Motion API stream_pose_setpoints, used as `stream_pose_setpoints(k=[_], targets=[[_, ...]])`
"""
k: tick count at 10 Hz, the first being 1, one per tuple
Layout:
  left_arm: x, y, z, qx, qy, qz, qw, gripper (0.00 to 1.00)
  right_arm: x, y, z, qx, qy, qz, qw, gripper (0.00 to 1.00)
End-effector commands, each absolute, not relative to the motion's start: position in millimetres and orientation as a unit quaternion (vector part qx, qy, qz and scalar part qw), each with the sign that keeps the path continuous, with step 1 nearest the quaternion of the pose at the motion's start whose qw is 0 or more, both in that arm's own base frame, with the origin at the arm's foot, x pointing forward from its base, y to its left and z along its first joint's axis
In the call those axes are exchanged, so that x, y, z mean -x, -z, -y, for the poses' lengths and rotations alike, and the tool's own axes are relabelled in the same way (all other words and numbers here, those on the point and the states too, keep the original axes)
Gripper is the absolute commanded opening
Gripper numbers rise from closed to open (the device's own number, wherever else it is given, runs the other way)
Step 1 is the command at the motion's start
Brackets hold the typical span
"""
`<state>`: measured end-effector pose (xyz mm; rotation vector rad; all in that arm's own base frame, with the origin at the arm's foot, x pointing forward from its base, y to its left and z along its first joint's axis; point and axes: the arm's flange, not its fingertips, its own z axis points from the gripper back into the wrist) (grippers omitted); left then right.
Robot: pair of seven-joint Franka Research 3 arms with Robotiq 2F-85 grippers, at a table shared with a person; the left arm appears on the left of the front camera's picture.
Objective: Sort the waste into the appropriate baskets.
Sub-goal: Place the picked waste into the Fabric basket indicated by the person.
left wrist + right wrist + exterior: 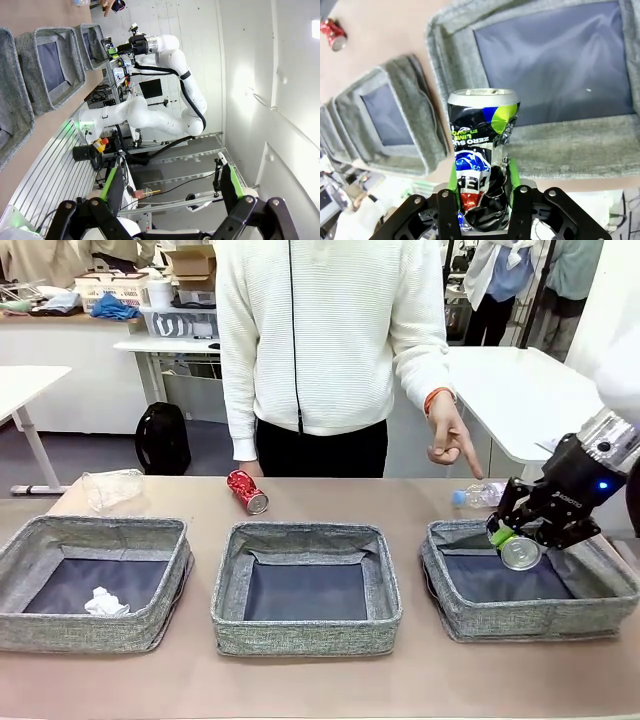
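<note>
From the front, the crumpled white paper ball (106,602) lies in the left basket (60,635). The right gripper (515,540) holds the dark printed can (521,553) over the right basket (530,625). The red can (247,491), crushed clear plastic bottle (112,488) and small clear bottle (480,496) lie unsorted on the tabletop (300,680). The left wrist view shows the left gripper (170,175) spread wide and empty. In the right wrist view, green pads clasp the can above that basket's lining.

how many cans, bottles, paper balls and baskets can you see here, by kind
cans: 2, red can, dark printed can
bottles: 2, crushed clear bottle, small clear bottle
paper ball: 1
baskets: 3, left basket, middle basket, right basket
total: 8
</note>
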<state>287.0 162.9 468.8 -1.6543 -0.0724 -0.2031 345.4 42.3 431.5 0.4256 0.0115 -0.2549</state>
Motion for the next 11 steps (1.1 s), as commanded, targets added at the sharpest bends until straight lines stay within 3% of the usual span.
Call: stream_pose_setpoints(k=[1,3,8,11], targets=[[-287,-472,-165,0.738,0.088,0.035,0.668,1.00,-343,-424,-44,-0.232,0.128,0.017,0.964,0.95],[-287,-472,-165,0.738,0.088,0.035,0.668,1.00,-343,-426,-42,-0.234,0.135,0.020,0.963,1.00],[-287,-472,-165,0.738,0.088,0.035,0.668,1.00,-342,-429,-42,-0.251,0.137,0.025,0.958,1.00],[-287,-472,-165,0.738,0.088,0.035,0.668,1.00,-338,-444,-42,-0.354,0.095,0.011,0.930,1.00]])
